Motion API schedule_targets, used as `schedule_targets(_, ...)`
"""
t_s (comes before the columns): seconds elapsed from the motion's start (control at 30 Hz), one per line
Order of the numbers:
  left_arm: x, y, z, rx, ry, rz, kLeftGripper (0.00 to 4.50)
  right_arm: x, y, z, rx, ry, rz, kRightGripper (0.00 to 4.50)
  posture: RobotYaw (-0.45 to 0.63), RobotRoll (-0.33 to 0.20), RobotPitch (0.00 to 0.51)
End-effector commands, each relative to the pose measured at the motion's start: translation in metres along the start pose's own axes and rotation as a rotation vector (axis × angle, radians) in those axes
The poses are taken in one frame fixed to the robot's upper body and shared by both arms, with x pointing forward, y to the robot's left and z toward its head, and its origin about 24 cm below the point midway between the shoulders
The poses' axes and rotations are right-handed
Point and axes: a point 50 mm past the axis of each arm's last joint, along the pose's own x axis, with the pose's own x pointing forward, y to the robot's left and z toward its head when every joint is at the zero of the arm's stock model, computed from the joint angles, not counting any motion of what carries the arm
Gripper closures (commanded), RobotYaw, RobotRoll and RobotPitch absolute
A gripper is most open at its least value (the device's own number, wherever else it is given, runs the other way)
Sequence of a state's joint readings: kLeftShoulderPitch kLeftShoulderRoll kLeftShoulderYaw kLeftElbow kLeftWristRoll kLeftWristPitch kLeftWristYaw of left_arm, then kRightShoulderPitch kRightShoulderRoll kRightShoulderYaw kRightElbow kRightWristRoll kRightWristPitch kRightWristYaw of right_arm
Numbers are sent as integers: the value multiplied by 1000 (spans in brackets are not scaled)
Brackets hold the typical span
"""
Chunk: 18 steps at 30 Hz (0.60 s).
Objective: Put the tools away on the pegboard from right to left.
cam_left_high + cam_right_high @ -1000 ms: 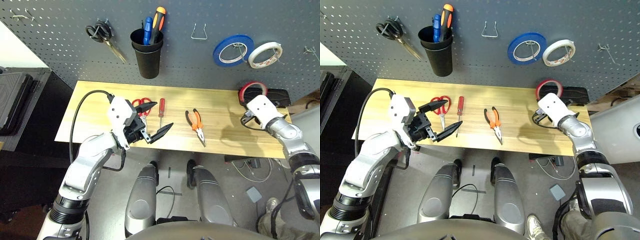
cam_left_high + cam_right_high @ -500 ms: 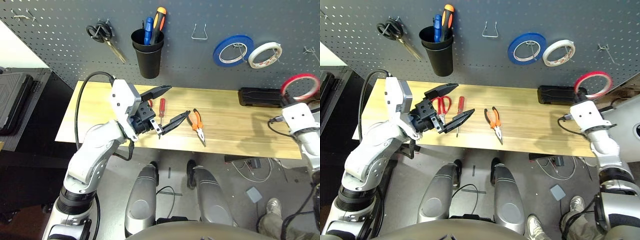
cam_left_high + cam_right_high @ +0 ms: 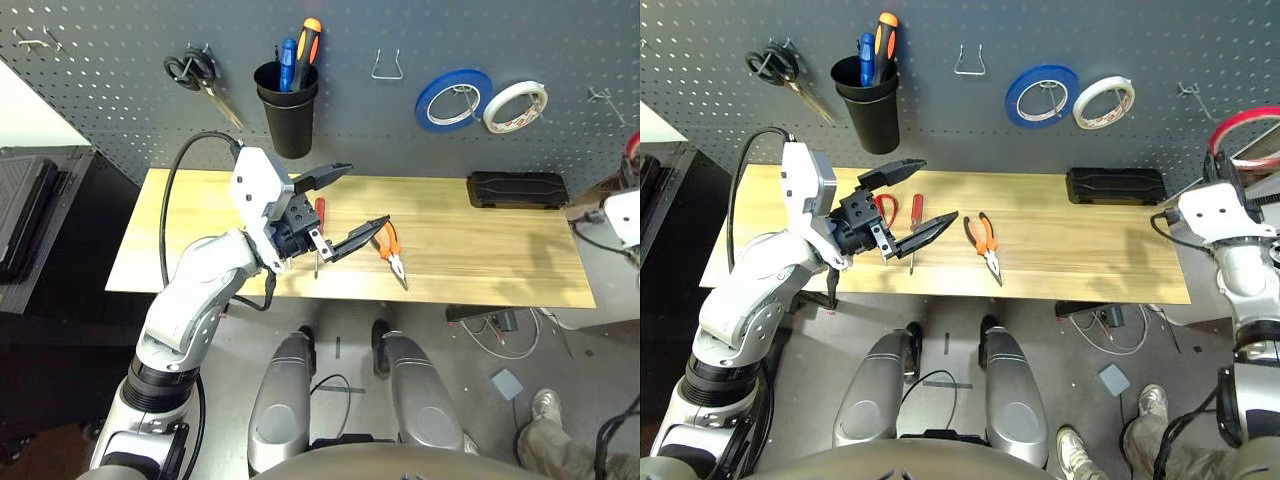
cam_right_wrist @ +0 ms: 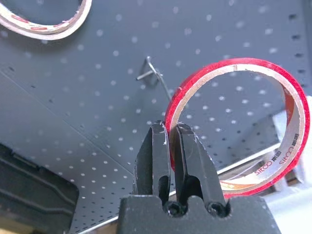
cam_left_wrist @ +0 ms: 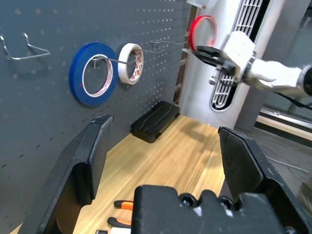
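The right gripper (image 4: 168,127) has its fingers closed on the rim of the red tape ring (image 4: 300,92), which stands up on edge beyond the right end of the wooden table (image 3: 1060,240); the ring is apart from the wire hook (image 4: 151,68) on the right part of the pegboard (image 3: 1160,60); the left gripper (image 3: 940,190) is wide open, with nothing between its fingers, over the left half of the table; beneath or beside it lie the red-handled scissors (image 3: 890,205), partly hidden by it, and the red screwdriver (image 3: 917,210), handle toward the pegboard; to the right of these lie the pliers (image 3: 985,245), their orange-and-black handles toward the board and their nose toward the near edge; a black case (image 3: 1115,186) sits at the far right of the table, close to the board; on the pegboard, from left to right, are the hanging black-handled scissors (image 3: 780,65), the black cup (image 3: 872,125) with a blue tool (image 3: 867,60) and an orange-and-black handle (image 3: 885,45) standing in it, a wide wire hook (image 3: 387,75), the blue tape roll (image 3: 1013,100) and the white tape roll (image 3: 1082,108), each roll hanging from a hook; on the floor at the near right are a person's shoes (image 3: 1073,452) and light trousers (image 3: 1145,440).
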<state>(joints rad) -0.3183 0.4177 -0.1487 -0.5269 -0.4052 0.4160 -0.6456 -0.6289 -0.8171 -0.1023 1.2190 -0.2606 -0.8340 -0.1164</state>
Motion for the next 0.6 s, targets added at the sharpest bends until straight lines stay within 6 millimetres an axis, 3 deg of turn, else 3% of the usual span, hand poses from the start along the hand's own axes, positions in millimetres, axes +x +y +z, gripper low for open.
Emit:
schedule_targets(0.03, 1, -2, -3, -4, 18, -19, 0, 10, 6, -2, -13, 87, 72, 4472, 179, 0, 243)
schedule_targets(0.27, -1, -3, -4, -7, 40, -10, 0, 41, 18, 13, -3, 193, 126, 4472, 198, 0, 254)
schedule_targets(0.43, -4, -5, -6, -16, 67, -6, 0, 49, 22, 17, 26, 244, 78, 3022, 206, 0, 264)
schedule_targets(0.6, -8, -7, -10, -31, 101, 3, 0, 29, 25, 11, 65, 130, -2, 1268, 207, 0, 269)
